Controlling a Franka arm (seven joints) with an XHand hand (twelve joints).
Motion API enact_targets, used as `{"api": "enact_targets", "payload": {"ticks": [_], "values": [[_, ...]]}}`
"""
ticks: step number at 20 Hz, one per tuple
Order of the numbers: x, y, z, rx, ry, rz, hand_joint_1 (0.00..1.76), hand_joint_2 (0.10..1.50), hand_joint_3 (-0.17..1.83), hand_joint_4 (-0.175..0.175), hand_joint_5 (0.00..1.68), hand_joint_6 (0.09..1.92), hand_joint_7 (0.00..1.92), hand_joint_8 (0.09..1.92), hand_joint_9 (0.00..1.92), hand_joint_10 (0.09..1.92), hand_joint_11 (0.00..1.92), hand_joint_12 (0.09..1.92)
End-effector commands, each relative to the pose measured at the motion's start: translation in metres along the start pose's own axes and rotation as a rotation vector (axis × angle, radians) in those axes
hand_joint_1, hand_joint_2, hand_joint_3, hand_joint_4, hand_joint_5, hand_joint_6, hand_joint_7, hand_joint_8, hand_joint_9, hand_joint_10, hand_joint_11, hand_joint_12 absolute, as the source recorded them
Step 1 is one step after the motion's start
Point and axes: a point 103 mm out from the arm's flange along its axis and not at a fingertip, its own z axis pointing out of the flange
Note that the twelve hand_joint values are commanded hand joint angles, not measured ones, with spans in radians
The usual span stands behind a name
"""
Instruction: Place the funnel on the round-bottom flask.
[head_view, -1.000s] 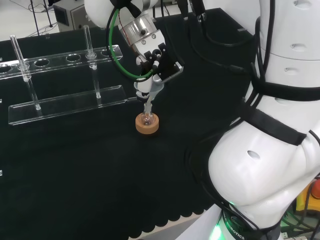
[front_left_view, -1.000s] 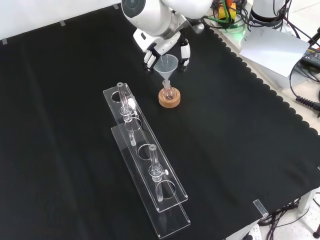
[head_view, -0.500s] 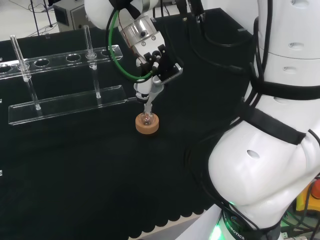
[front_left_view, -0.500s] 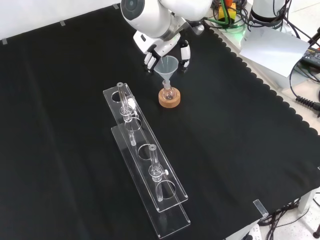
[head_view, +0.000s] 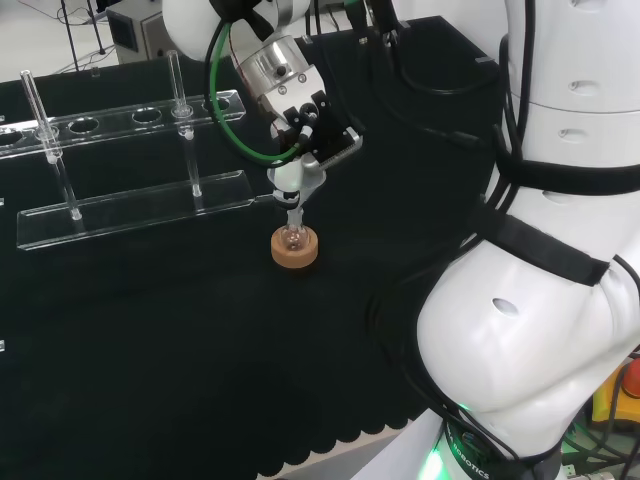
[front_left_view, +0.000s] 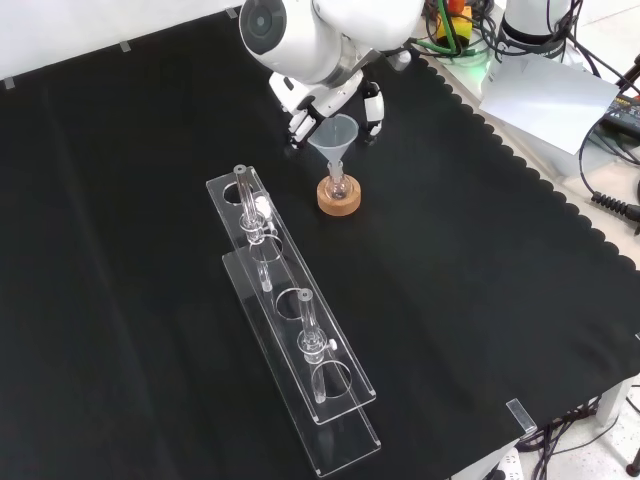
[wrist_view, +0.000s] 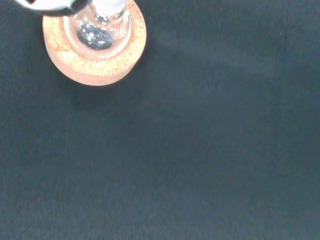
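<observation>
I have let go of the funnel (front_left_view: 336, 133), my fingers open by its rim, and its stem drops straight into the flask (front_left_view: 338, 186). The cork ring (front_left_view: 339, 197), well in from the cloth's (front_left_view: 480, 300) edges, keeps the flask upright.

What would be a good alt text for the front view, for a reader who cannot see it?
A clear funnel stands with its stem in a small round flask on a cork ring, and the robot's hand is just behind the funnel. In front, a long clear rack with a few glass tubes lies on the black cloth.
</observation>
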Motion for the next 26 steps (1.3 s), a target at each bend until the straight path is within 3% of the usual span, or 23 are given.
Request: {"api": "enact_targets", "payload": {"ticks": [1, 6, 10, 18, 26], "values": [[0.000, -0.006, -0.002, 0.000, -0.014, 0.008, 0.63, 0.59, 0.55, -0.077, 0.18, 0.09, 0.09, 0.75, 0.48, 0.78, 0.36, 1.35], [0.000, -0.012, -0.004, 0.001, -0.021, 0.013, 0.59, 0.60, 0.47, -0.074, 0.14, 0.09, 0.00, 0.59, 0.31, 0.77, 0.23, 1.38], [-0.003, -0.021, -0.011, -0.065, -0.025, 0.019, 0.57, 0.60, 0.44, -0.073, 0.13, 0.09, 0.00, 0.56, 0.28, 0.77, 0.21, 1.39], [-0.028, -0.027, -0.029, -0.193, 0.009, 0.028, 0.56, 0.63, 0.40, -0.074, 0.16, 0.09, 0.03, 0.62, 0.25, 0.77, 0.19, 1.39], [-0.058, 0.000, -0.041, -0.257, 0.105, 0.007, 0.61, 0.67, 0.41, -0.071, 0.27, 0.09, 0.15, 0.69, 0.36, 0.74, 0.22, 1.39]]}}
